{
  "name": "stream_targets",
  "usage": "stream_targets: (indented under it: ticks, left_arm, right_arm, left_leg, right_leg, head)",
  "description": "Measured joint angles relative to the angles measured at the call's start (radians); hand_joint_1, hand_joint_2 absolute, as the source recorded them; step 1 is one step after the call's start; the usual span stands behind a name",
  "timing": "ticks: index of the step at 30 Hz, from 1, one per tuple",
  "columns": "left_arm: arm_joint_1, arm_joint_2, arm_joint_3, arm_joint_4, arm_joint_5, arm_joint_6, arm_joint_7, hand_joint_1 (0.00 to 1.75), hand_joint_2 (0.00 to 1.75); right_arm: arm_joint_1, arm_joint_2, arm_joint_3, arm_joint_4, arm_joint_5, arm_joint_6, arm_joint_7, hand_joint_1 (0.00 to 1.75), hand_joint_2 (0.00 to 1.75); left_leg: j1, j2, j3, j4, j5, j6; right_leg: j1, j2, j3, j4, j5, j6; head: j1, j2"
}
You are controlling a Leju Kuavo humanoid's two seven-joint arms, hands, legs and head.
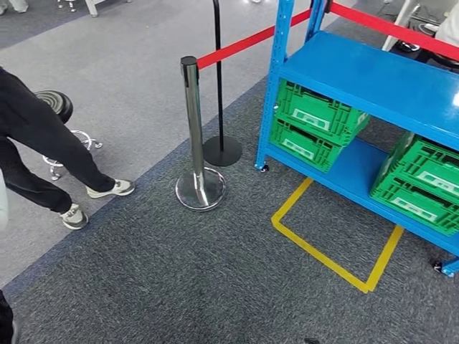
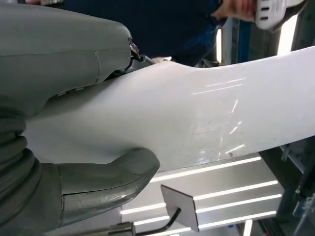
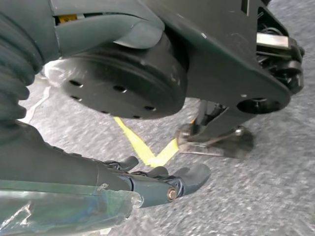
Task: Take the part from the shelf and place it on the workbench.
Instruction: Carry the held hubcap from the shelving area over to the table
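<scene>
A long, smooth white part (image 2: 208,113) runs across the left wrist view. My left hand (image 2: 55,59) grips one end of it, with the thick grey thumb on one side and the fingers (image 2: 108,182) wrapped under the other. In the right wrist view my right hand (image 3: 111,177) hangs low over grey carpet, fingers (image 3: 182,182) stretched out and holding nothing. The blue shelf (image 1: 379,79) stands at the right of the head view, with green crates (image 1: 314,122) stacked on its lower level.
A chrome stanchion (image 1: 197,143) carries a red belt past a black post (image 1: 219,93) left of the shelf. A yellow tape square (image 1: 325,251) marks the carpet before it. A person's legs (image 1: 49,150) and a stool (image 1: 54,104) are at the left.
</scene>
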Motion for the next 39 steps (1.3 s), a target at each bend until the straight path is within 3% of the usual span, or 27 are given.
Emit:
stream_targets:
  ticks: [1,3,5,7,8,9,11,13,14,16,19,20,23,24,26,28,29,30,31,32,34,36,38,39]
  left_arm:
    - [0.000,0.000,0.000,0.000,0.000,0.000,0.000,1.75,1.75]
    - [-0.001,-0.001,0.000,0.000,-0.001,0.000,0.000,1.75,1.75]
    - [-0.002,-0.002,0.001,0.000,-0.005,0.000,0.001,1.75,1.75]
    - [-0.001,-0.004,0.001,0.000,-0.011,0.002,0.001,1.75,1.75]
    - [-0.001,-0.004,0.001,0.000,-0.013,0.003,0.002,1.75,1.75]
    - [-0.003,-0.004,0.000,0.000,-0.015,0.004,0.002,1.75,1.75]
    - [-0.008,-0.004,-0.001,0.001,-0.017,0.006,0.002,1.75,1.75]
    - [-0.010,-0.004,-0.002,0.003,-0.017,0.007,0.003,1.75,1.75]
    - [-0.009,-0.004,-0.002,0.004,-0.017,0.008,0.003,1.75,1.75]
    - [-0.008,-0.004,-0.002,0.005,-0.016,0.008,0.003,1.75,1.75]
    - [-0.008,-0.004,-0.002,0.005,-0.016,0.008,0.003,1.75,1.75]
    - [-0.009,-0.004,-0.002,0.005,-0.015,0.008,0.003,1.75,1.75]
    - [-0.008,-0.004,-0.002,0.008,-0.010,0.006,0.005,1.75,1.75]
    - [-0.006,-0.004,-0.001,0.008,-0.010,0.006,0.006,1.75,1.75]
    - [-0.007,-0.005,0.000,0.008,-0.010,0.006,0.006,1.75,1.75]
    - [-0.008,-0.005,0.000,0.008,-0.010,0.005,0.006,1.75,1.75]
    - [-0.008,-0.006,0.000,0.008,-0.010,0.005,0.006,1.75,1.75]
    - [-0.007,-0.006,0.000,0.009,-0.010,0.005,0.006,1.75,1.75]
    - [-0.007,-0.006,0.000,0.009,-0.009,0.005,0.006,1.75,1.75]
    - [-0.007,-0.006,0.000,0.010,-0.009,0.005,0.006,1.75,1.75]
    - [-0.008,-0.006,0.000,0.010,-0.009,0.005,0.006,1.75,1.75]
    - [-0.010,-0.006,0.000,0.010,-0.009,0.004,0.006,1.75,1.75]
    - [-0.009,-0.005,0.001,0.010,-0.008,0.004,0.006,1.75,1.75]
    - [-0.007,-0.004,0.001,0.010,-0.008,0.004,0.006,1.75,1.75]
  right_arm:
    - [-0.001,0.000,0.000,0.000,0.000,0.000,0.000,0.00,1.75]
    - [-0.001,0.000,0.000,0.000,0.000,0.000,0.001,0.00,1.75]
    - [-0.003,0.000,0.000,0.000,0.000,0.000,0.001,0.00,1.75]
    - [-0.006,0.000,0.000,-0.001,0.001,0.000,0.002,0.00,1.75]
    - [-0.006,0.001,0.000,-0.001,0.001,0.000,0.002,0.00,1.75]
    - [-0.005,0.001,0.000,-0.001,0.002,0.000,0.004,0.00,1.75]
    - [-0.001,0.001,0.000,-0.001,0.003,0.000,0.007,0.00,1.75]
    - [0.003,0.001,-0.001,-0.001,0.003,0.000,0.010,0.00,1.75]
    - [0.003,0.001,-0.001,-0.001,0.003,0.000,0.010,0.00,1.75]
    - [0.002,0.002,-0.001,-0.001,0.004,0.000,0.011,0.00,1.75]
    - [0.001,0.002,-0.001,-0.001,0.004,0.000,0.011,0.00,1.75]
    - [0.001,0.000,-0.001,-0.001,0.004,0.000,0.011,0.00,1.75]
    - [-0.003,-0.001,-0.001,-0.002,0.004,0.000,0.012,0.00,1.75]
    - [-0.004,0.000,-0.001,-0.002,0.005,0.000,0.012,0.00,1.75]
    - [-0.004,0.001,-0.001,-0.002,0.005,0.000,0.012,0.00,1.75]
    - [-0.002,0.002,-0.001,-0.002,0.005,0.000,0.012,0.00,1.75]
    - [0.000,0.003,-0.001,-0.002,0.004,0.000,0.012,0.00,1.75]
    - [0.000,0.003,-0.002,-0.002,0.004,0.000,0.012,0.00,1.75]
    - [0.000,0.003,-0.002,-0.002,0.004,0.000,0.012,0.00,1.75]
    - [-0.001,0.003,-0.002,-0.002,0.005,0.001,0.012,0.00,1.75]
    - [-0.001,0.003,-0.002,-0.002,0.005,0.001,0.013,0.00,1.75]
    - [-0.001,0.004,-0.002,-0.001,0.005,0.000,0.013,0.00,1.75]
    - [-0.003,0.006,-0.002,-0.001,0.006,0.000,0.013,0.00,1.75]
    - [-0.003,0.006,-0.003,-0.001,0.006,-0.001,0.012,0.00,1.75]
  left_leg:
    - [0.001,-0.014,0.000,0.000,0.002,-0.002]
    - [0.004,-0.040,0.001,0.000,0.005,-0.011]
    - [0.011,-0.063,-0.003,-0.005,0.009,-0.028]
    - [0.018,-0.075,-0.008,-0.010,0.015,-0.044]
    - [0.019,-0.058,-0.013,0.000,0.008,-0.048]
    - [0.018,-0.030,-0.027,0.028,-0.013,-0.051]
    - [0.017,0.031,-0.078,0.143,-0.087,-0.059]
    - [0.023,0.047,-0.129,0.259,-0.143,-0.071]
    - [0.027,0.050,-0.132,0.275,-0.143,-0.076]
    - [0.032,0.057,-0.098,0.226,-0.109,-0.085]
    - [0.034,0.064,-0.067,0.173,-0.082,-0.089]
    - [0.036,0.088,-0.042,0.131,-0.068,-0.090]
    - [0.031,0.122,0.017,0.019,-0.030,-0.054]
    - [0.028,0.105,0.013,0.020,-0.028,-0.037]
    - [0.027,0.081,0.010,0.019,-0.023,-0.022]
    - [0.022,0.057,0.006,0.020,-0.022,-0.014]
    - [0.019,0.043,0.005,0.020,-0.022,-0.012]
    - [0.017,0.028,0.005,0.020,-0.022,-0.011]
    - [0.014,0.013,0.006,0.020,-0.022,-0.011]
    - [0.013,-0.003,0.007,0.021,-0.022,-0.011]
    - [0.012,-0.031,0.006,0.023,-0.023,-0.014]
    - [0.014,-0.055,-0.001,0.024,-0.021,-0.025]
    - [0.020,-0.074,-0.010,0.021,-0.015,-0.039]
    - [0.021,-0.065,-0.014,0.024,-0.016,-0.045]
  right_leg:
    - [0.000,0.014,0.035,-0.070,0.038,-0.004]
    - [0.000,0.069,0.103,-0.209,0.085,-0.013]
    - [0.007,0.096,0.131,-0.267,0.090,-0.025]
    - [0.012,0.071,0.138,-0.279,0.096,-0.039]
    - [0.011,0.058,0.143,-0.287,0.105,-0.046]
    - [0.008,0.043,0.147,-0.296,0.115,-0.051]
    - [0.005,0.011,0.147,-0.305,0.128,-0.053]
    - [0.004,-0.023,0.138,-0.303,0.131,-0.048]
    - [0.002,-0.039,0.134,-0.301,0.132,-0.045]
    - [-0.002,-0.064,0.129,-0.296,0.132,-0.037]
    - [-0.006,-0.074,0.127,-0.293,0.131,-0.033]
    - [-0.005,-0.082,0.124,-0.285,0.124,-0.025]
    - [-0.010,-0.128,0.129,-0.268,0.106,0.010]
    - [-0.015,-0.123,0.131,-0.264,0.099,0.018]
    - [-0.020,-0.070,0.098,-0.190,0.052,0.023]
    - [-0.018,-0.017,0.027,-0.042,-0.015,0.019]
    - [-0.016,-0.008,-0.008,0.019,-0.032,0.016]
    - [-0.014,-0.005,-0.028,0.047,-0.030,0.012]
    - [-0.013,-0.003,-0.030,0.035,-0.007,0.007]
    - [-0.012,0.004,-0.014,-0.015,0.032,0.001]
    - [-0.014,0.047,0.040,-0.154,0.104,-0.007]
    - [-0.014,0.079,0.072,-0.228,0.123,-0.008]
    - [-0.011,0.066,0.078,-0.236,0.121,-0.011]
    - [-0.010,0.055,0.079,-0.239,0.123,-0.018]
  head:
    - [0.000,0.000]
    - [-0.001,0.000]
    - [-0.001,0.000]
    - [0.000,0.000]
    - [-0.002,0.000]
    - [-0.004,0.000]
    - [-0.009,0.000]
    - [-0.010,0.000]
    - [-0.010,0.000]
    - [-0.010,0.000]
    - [-0.010,0.000]
    - [-0.012,0.000]
    - [-0.005,0.000]
    - [0.001,0.000]
    - [0.004,0.000]
    - [0.007,0.000]
    - [0.008,0.000]
    - [0.008,0.000]
    - [0.007,0.000]
    - [0.007,0.000]
    - [0.007,0.000]
    - [0.006,0.000]
    - [0.006,0.000]
    - [0.006,0.000]
